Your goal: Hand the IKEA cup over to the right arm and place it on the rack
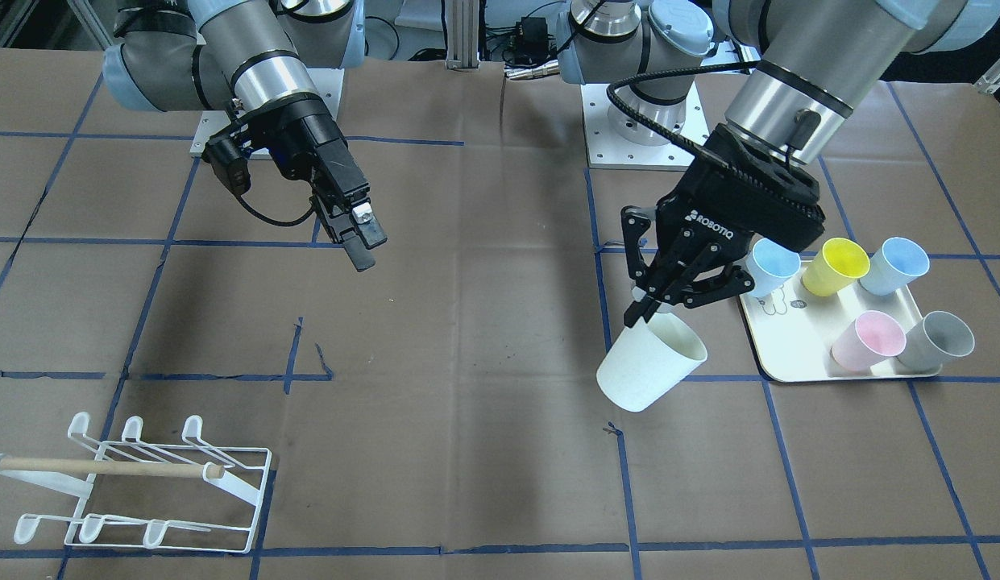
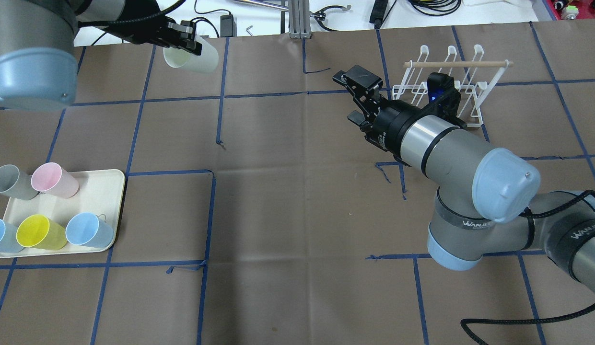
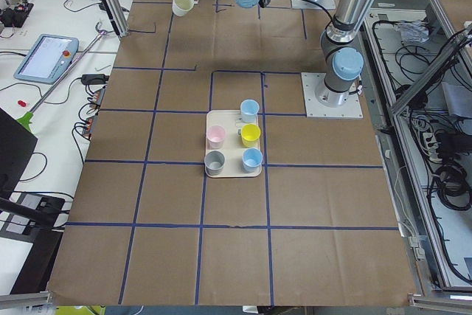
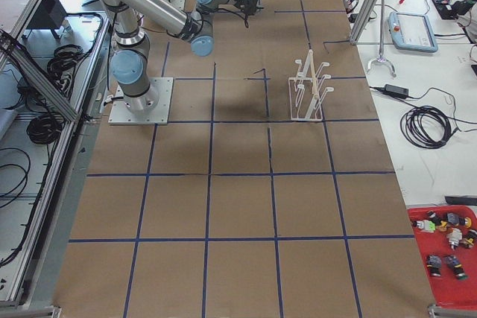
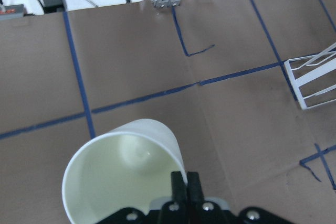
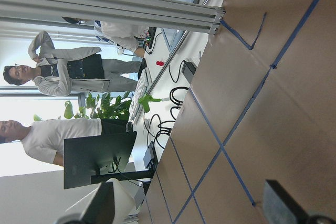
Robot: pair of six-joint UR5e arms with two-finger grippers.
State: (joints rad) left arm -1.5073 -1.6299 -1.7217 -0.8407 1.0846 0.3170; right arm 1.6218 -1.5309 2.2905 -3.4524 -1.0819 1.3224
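Observation:
My left gripper [image 1: 646, 310] is shut on the rim of a cream IKEA cup [image 1: 649, 366] and holds it tilted above the table. In the overhead view the cup [image 2: 192, 58] is at the upper left. The left wrist view shows two fingers pinching the cup's [image 5: 121, 177] rim wall. My right gripper [image 2: 347, 98], with long flat fingers, is open and empty, in the air just left of the white wire rack [image 2: 450, 86]. The rack [image 1: 145, 483] stands on the table and has no cup on it. The two grippers are far apart.
A cream tray [image 2: 112, 191] near the left arm holds several cups: grey, pink, yellow and two blue ones. A light blue cup [image 1: 834, 266] stands close behind the left gripper. Blue tape lines cross the brown table. People stand beyond the table's far edge.

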